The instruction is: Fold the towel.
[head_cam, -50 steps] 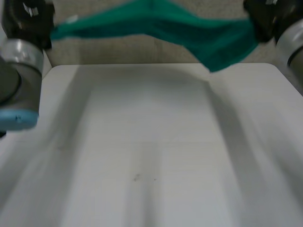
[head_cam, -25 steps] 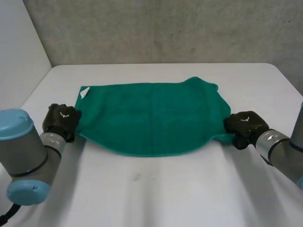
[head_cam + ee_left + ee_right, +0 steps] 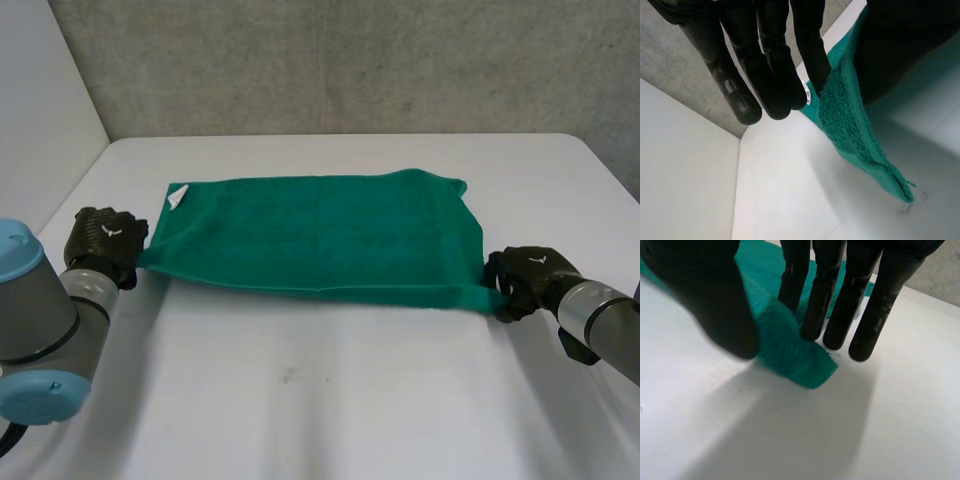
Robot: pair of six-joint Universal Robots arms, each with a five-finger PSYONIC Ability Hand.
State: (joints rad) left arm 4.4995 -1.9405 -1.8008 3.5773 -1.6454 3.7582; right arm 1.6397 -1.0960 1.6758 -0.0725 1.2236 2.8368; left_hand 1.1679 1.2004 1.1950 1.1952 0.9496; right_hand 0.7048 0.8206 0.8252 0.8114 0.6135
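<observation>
Green towel [image 3: 320, 235] lies spread flat on the white bench [image 3: 330, 400], its near corners pinched between thumb and fingers of my left hand [image 3: 103, 243] and right hand [image 3: 528, 278]. I judge no fold made yet. My wrist views show each pinch; the head view gives the full spread.

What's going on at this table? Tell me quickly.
The robot has a green towel spread flat on the white table. The left hand pinches the towel's near left corner and the right hand its near right corner, each between fingers and thumb. The near edge runs straight between the two hands.
</observation>
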